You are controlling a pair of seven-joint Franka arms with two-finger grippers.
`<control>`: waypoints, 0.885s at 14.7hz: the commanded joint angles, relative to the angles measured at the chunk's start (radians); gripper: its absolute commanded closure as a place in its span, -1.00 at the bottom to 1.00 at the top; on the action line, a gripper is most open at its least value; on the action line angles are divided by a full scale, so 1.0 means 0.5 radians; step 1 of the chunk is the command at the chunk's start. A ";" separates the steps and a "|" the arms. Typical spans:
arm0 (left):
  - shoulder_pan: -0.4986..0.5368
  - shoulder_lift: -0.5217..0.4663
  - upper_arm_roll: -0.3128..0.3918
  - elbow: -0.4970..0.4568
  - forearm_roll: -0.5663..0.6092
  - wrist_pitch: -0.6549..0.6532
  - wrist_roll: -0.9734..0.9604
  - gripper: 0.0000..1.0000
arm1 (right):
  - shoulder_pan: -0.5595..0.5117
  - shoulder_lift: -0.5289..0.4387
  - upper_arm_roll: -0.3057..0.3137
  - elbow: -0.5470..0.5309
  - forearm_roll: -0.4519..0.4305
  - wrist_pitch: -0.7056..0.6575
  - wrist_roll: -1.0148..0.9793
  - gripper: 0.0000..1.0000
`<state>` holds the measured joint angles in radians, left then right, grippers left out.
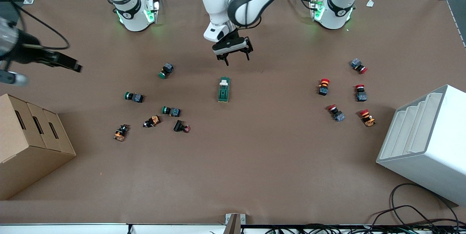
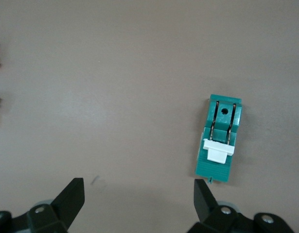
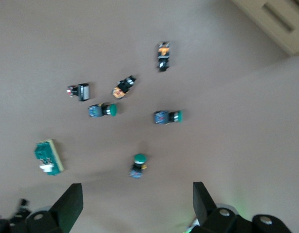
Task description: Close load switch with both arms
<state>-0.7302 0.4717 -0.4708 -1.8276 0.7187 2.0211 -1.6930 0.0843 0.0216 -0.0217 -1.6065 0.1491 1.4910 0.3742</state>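
Your load switch is a small dark green oblong block with a cream-white lever piece, lying flat on the worktop just above the centre of the front frame, its long side running up and down the picture. In the left wrist view the load switch shows two dark metal strips running along its top face to the white lever, and a small round hole near one end.

Going from the left edge of the front frame: your right hand hangs at the upper left, over bare worktop, well apart from the switch; the right wrist view shows its fingers spread wide, holding nothing. At the top centre, your left hand hovers just above the switch in the picture, not touching it, fingers wide and empty.

The worktop is a plain brown sheet. A beige drawer cabinet sits at the lower left, green-capped push buttons lie scattered left of centre, red-capped push buttons to the right, and a white stepped bin stands at the right edge. Black cables trail along the lower right corner.
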 commanded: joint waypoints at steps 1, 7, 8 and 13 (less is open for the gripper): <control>-0.086 0.130 0.003 0.020 0.276 0.014 -0.273 -0.97 | 0.214 -0.046 -0.003 -0.299 0.140 0.281 0.465 -1.00; -0.218 0.366 0.003 0.004 0.865 0.020 -0.770 -0.95 | 0.570 0.097 -0.003 -0.705 0.535 0.907 0.742 -1.00; -0.221 0.394 0.003 0.004 0.979 0.020 -0.871 -0.95 | 0.626 0.146 -0.003 -0.750 0.621 1.030 0.746 -1.00; -0.245 0.483 0.003 -0.026 1.415 0.020 -1.081 -0.94 | 0.914 0.435 -0.003 -0.806 0.757 1.557 0.746 -1.00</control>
<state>-0.8485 0.7080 -0.4712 -1.8334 1.3504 2.0250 -2.1967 0.4960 0.1941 -0.0129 -2.0062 0.4762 2.1900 0.7391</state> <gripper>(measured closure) 0.031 0.000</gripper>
